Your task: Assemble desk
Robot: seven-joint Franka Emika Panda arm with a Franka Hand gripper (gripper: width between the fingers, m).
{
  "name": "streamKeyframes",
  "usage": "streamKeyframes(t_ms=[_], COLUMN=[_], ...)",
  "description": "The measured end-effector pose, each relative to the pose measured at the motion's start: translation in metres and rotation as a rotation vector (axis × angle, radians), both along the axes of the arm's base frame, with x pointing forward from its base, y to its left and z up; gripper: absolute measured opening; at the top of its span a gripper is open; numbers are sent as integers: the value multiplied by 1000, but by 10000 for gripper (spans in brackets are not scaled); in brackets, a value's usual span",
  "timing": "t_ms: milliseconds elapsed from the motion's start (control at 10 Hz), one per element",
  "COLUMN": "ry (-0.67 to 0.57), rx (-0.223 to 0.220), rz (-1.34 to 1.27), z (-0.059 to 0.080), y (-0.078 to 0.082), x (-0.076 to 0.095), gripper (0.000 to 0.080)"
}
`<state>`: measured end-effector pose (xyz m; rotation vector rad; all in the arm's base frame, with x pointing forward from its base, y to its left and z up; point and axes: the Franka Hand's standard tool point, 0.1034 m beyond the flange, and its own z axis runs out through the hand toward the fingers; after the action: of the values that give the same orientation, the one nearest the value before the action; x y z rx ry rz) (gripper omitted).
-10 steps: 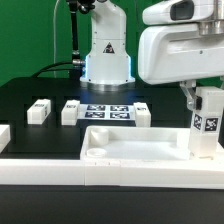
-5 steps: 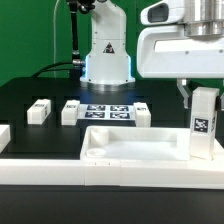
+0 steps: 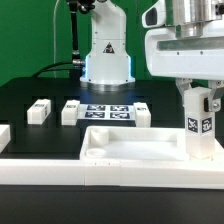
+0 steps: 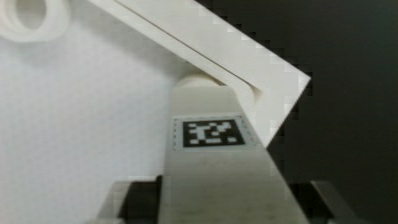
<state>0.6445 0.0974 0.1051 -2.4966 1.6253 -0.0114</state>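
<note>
The desk panel (image 3: 140,147), a large white rimmed rectangle, lies at the front of the black table. My gripper (image 3: 201,103) is shut on a white tagged block leg (image 3: 201,125) and holds it upright at the panel's corner on the exterior view's right, its lower end inside the rim. In the wrist view the leg (image 4: 221,150) fills the space between my fingers, its square tag showing, above the panel's corner rim (image 4: 249,70). Three more block legs (image 3: 39,111) (image 3: 71,111) (image 3: 142,113) lie at the back.
The marker board (image 3: 108,111) lies flat between the loose legs, in front of the arm's white base (image 3: 107,55). A long white border rail (image 3: 110,172) runs along the front edge. Another white piece (image 3: 4,136) sits at the exterior view's left.
The gripper has turned about its vertical axis with the leg in it; the leg's tag face has rotated and the leg stays at the panel's corner.
</note>
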Motion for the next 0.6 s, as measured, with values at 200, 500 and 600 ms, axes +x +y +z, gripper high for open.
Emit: streamKeyframes(t_ms=[200,500,600], ry=[24,7,37], rx=[81,98,83], rz=[-422,-415,-297], z=[-2,-3,-3], y=[10,14,18], x=[-3,-5,-10], gripper=[292,297,497])
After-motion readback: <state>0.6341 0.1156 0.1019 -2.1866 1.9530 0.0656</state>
